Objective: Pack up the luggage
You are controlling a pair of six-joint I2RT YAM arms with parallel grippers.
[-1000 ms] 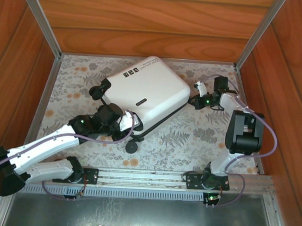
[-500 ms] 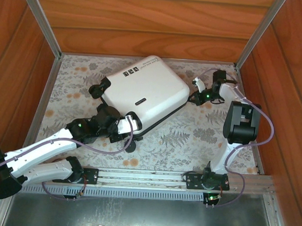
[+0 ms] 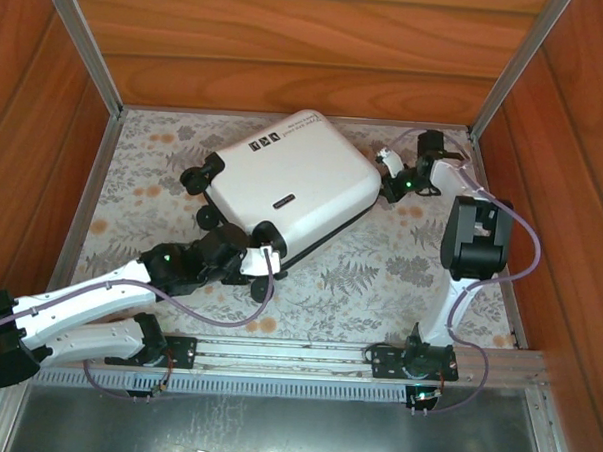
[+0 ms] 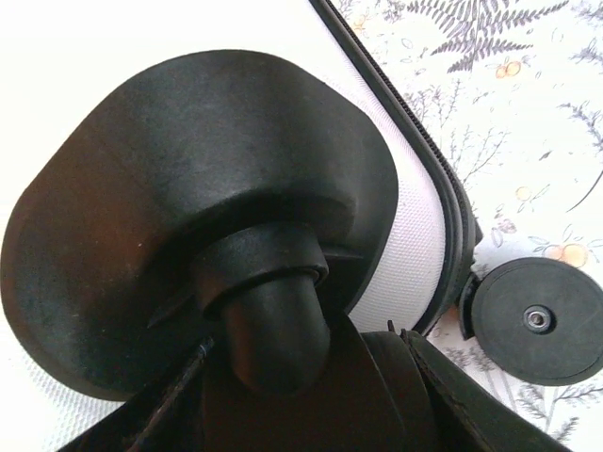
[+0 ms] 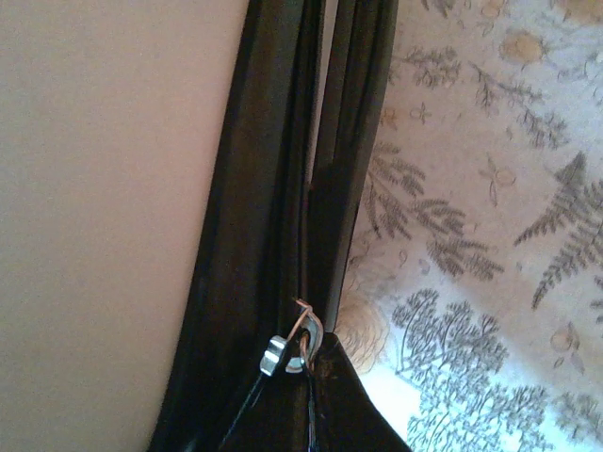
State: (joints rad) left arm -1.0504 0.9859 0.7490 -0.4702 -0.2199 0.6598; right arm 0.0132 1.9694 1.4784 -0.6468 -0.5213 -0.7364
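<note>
Right pincer (image 3: 387, 176) sits at the far-right corner of the luggage (image 3: 288, 180). It is clenched against the black zipper track (image 5: 273, 188), with the small metal zipper pull (image 5: 294, 345) caught at its tips. Left pincer (image 3: 263, 257) is at the luggage's near corner, its jaws standing either side of a black caster wheel (image 4: 273, 325) under a domed black housing. Whether they squeeze the wheel or stand clear of it I cannot tell. Just beside that corner a second wheel (image 4: 534, 320) shows its flat face.

The luggage lies flat on the floral table cover (image 3: 379, 274), glossy white shell upward. It is set on a diagonal: its long axis runs from the wheeled end at the near left to the opposite end at the far right. Along its far-left edge sit three small black label squares (image 3: 260, 142) with white marks and a line of fine print beside them, all too small to read. A small black plate (image 3: 283, 201) sits mid-shell, also unreadable.
</note>
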